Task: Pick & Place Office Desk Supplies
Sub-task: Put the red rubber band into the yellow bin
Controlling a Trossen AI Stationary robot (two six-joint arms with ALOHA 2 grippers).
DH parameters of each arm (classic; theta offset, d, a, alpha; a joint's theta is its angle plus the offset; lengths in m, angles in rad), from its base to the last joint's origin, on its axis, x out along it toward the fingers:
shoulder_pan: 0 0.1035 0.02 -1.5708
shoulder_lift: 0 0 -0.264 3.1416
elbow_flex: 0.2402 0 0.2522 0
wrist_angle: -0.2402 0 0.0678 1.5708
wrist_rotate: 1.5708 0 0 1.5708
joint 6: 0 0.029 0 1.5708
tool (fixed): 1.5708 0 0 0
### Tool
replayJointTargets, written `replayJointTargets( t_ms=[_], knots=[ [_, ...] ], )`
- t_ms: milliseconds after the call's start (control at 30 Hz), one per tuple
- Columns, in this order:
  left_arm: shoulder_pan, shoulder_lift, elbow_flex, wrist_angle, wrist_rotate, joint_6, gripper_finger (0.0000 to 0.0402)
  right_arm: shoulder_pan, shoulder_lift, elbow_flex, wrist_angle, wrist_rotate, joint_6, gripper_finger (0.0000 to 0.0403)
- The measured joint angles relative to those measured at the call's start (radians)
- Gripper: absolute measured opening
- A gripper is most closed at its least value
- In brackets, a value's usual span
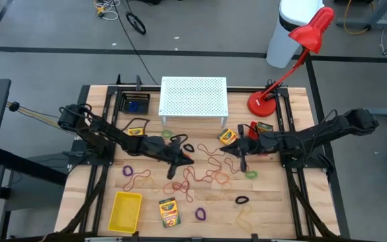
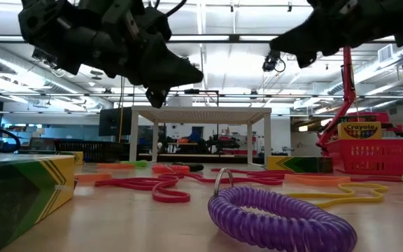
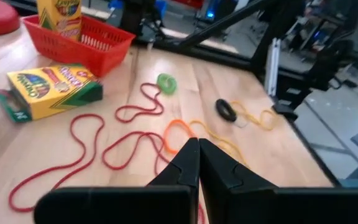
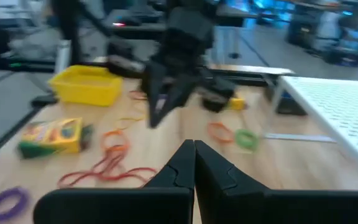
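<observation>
Two end effectors hover mid-bench, both pinched shut on nothing.

Left end effector (image 1: 174, 169) and right end effector (image 1: 242, 161) hang above tangled reddish rubber bands (image 1: 203, 176). One red basket (image 3: 86, 38) holds an upright crayon box (image 3: 59, 15); another crayon box (image 3: 50, 90) lies just beside it. The yellow tray (image 1: 125, 210) sits at the near left, a third crayon box (image 1: 169, 212) beside it, a purple loop (image 2: 278, 218) nearby.

"Crayola" can be read on the crayon box (image 2: 359, 130) standing in the red basket (image 2: 380, 156).
</observation>
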State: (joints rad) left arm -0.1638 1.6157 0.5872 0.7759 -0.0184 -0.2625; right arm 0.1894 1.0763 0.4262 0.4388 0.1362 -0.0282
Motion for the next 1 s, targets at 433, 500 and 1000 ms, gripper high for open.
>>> replayJointTargets(
  t_ms=[433, 500, 1000],
  knots=[
    [0.0, 0.0, 0.109, -0.263, -0.019, -0.061, 0.0007, 0.0, -0.115, -0.05, -0.026, -0.081, 0.029, 0.0005],
    [-0.001, 0.0, 0.12, -0.282, -0.018, -0.063, 0.0007, 0.0, -0.123, -0.05, -0.029, -0.076, 0.03, 0.0005],
    [-0.02, 0.0, 0.126, -0.366, -0.034, -0.143, 0.0008, 0.0, -0.124, -0.05, -0.039, -0.074, 0.03, 0.0005]
  ],
)
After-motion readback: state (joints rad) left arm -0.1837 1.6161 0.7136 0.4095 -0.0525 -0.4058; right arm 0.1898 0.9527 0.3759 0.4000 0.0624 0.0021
